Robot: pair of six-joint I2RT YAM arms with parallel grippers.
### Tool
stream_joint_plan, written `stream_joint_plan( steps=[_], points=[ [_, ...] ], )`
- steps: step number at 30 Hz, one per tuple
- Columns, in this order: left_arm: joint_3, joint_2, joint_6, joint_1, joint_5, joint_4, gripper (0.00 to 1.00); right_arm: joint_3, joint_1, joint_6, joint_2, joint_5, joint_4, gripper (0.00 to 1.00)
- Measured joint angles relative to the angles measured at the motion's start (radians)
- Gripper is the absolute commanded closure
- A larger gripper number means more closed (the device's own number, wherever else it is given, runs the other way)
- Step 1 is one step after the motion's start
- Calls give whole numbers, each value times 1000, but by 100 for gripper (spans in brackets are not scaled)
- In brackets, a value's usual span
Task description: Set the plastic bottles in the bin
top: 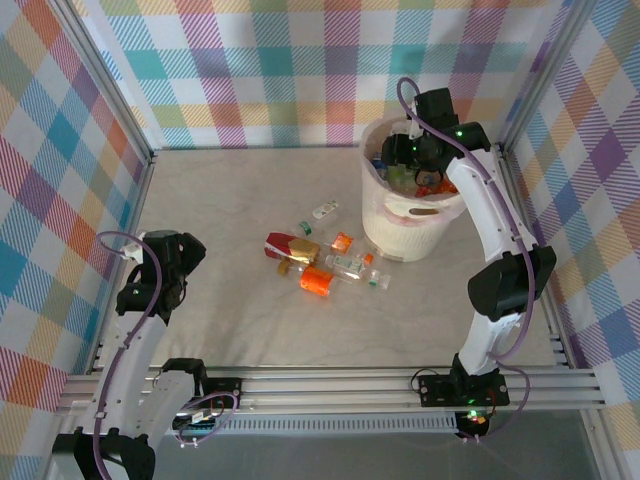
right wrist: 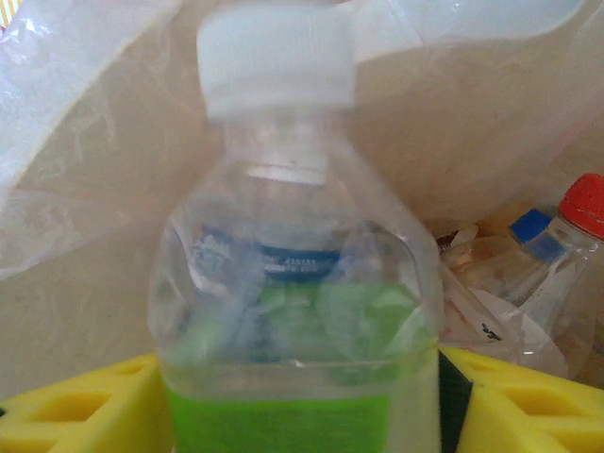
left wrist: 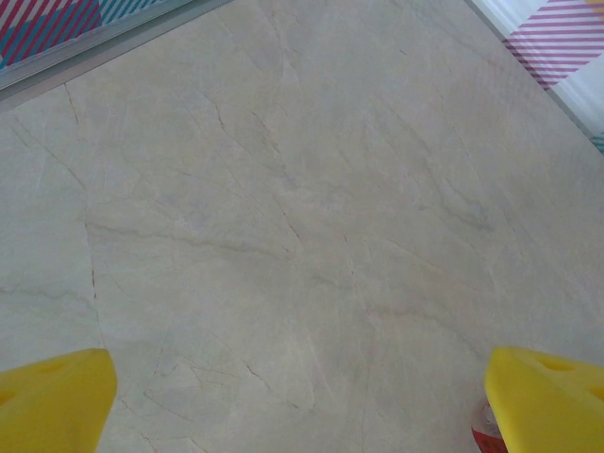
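My right gripper (top: 405, 160) hangs over the mouth of the bin (top: 410, 215), a round cream-pink bucket with a thin liner. Its yellow fingers (right wrist: 85, 401) stand on either side of a clear plastic bottle (right wrist: 293, 311) with a green label and a white cap, which fills the gap between them. Below it in the bin lie other bottles, one red-capped (right wrist: 585, 203) and one blue-capped (right wrist: 530, 226). On the table left of the bin lie several plastic bottles, among them a red-labelled one (top: 285, 244) and an orange one (top: 318, 282). My left gripper (top: 165, 255) is open over bare table (left wrist: 302, 236).
A small pale bottle (top: 325, 210) lies apart, behind the cluster. Checked walls and an aluminium frame (top: 330, 385) bound the table. The bin stands at the back right, close to the right wall. A sliver of red (left wrist: 483, 436) shows beside my left gripper's right finger.
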Motion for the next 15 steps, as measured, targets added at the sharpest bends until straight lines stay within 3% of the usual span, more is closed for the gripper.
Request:
stream_joint_plan(
  steps=[15],
  points=[
    [0, 0, 0, 0, 0, 0, 0, -2, 0, -6, -45, 8, -3, 24]
  ],
)
